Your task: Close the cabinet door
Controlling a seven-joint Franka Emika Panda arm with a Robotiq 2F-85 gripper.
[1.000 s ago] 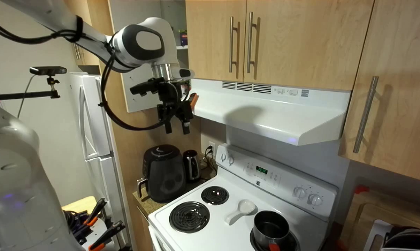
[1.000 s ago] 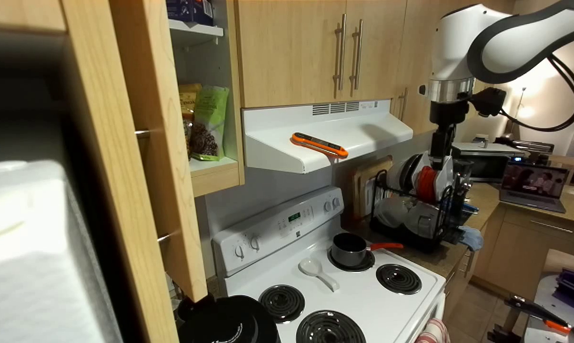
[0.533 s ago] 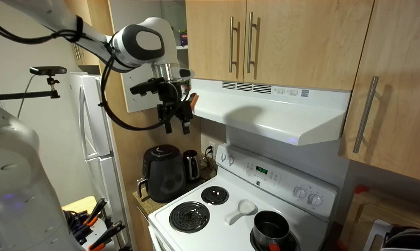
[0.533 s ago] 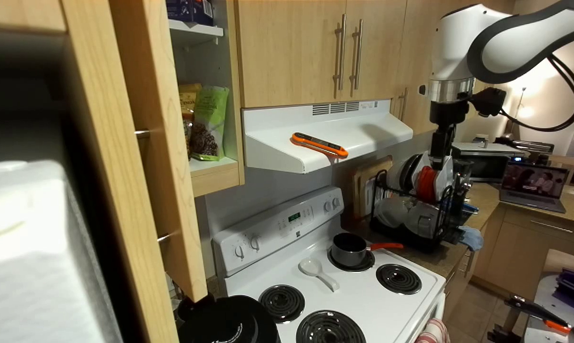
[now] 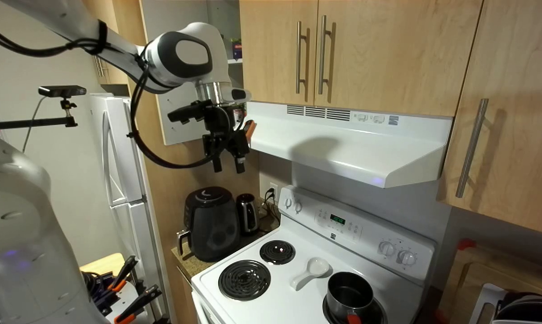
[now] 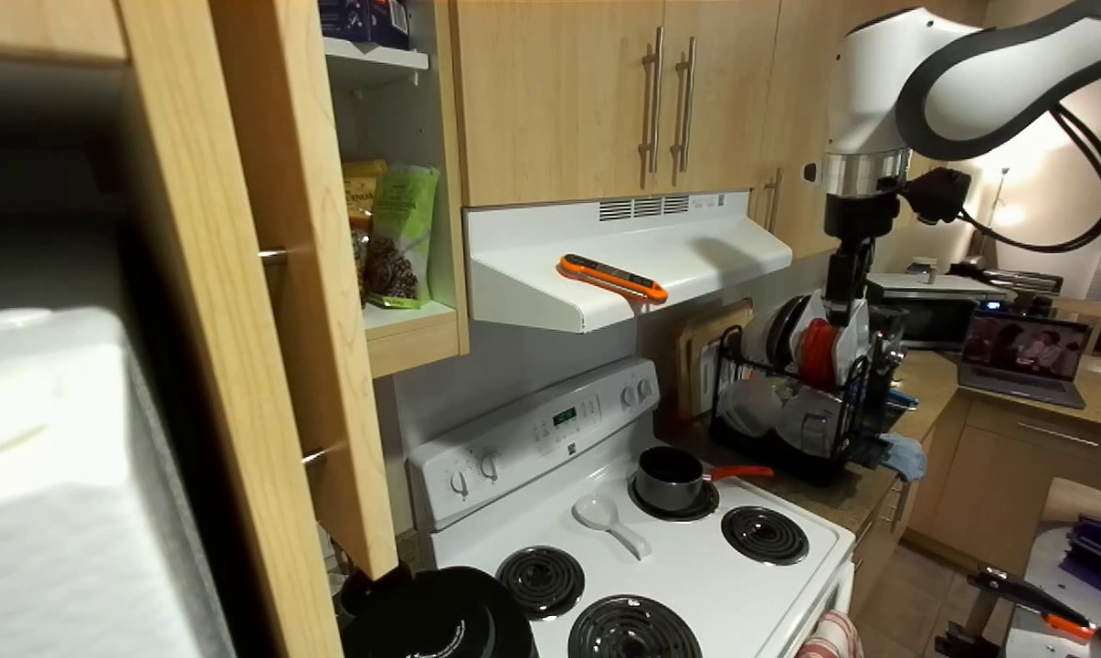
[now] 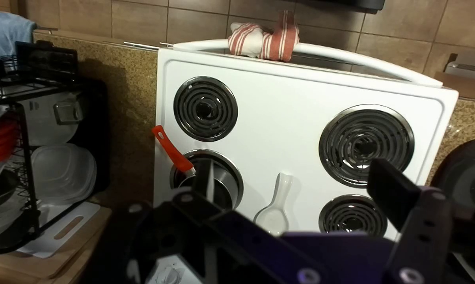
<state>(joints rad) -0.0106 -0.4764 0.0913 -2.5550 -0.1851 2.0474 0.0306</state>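
Note:
The cabinet door stands open beside the hood. In an exterior view its inner face looks pale grey, partly covered by my arm. In an exterior view its light maple edge shows nearly edge-on, with two metal handle posts on the darker outer face. The open cabinet shelf holds a green bag and a box. My gripper hangs pointing down, apart from the door; it also shows in an exterior view. In the wrist view the gripper's fingers are wide apart with nothing between them. The door is out of the wrist view.
The white range hood juts out below the upper doors. An orange thermometer is on its front. The stove carries a pot and a spoon rest. A black air fryer stands below the door.

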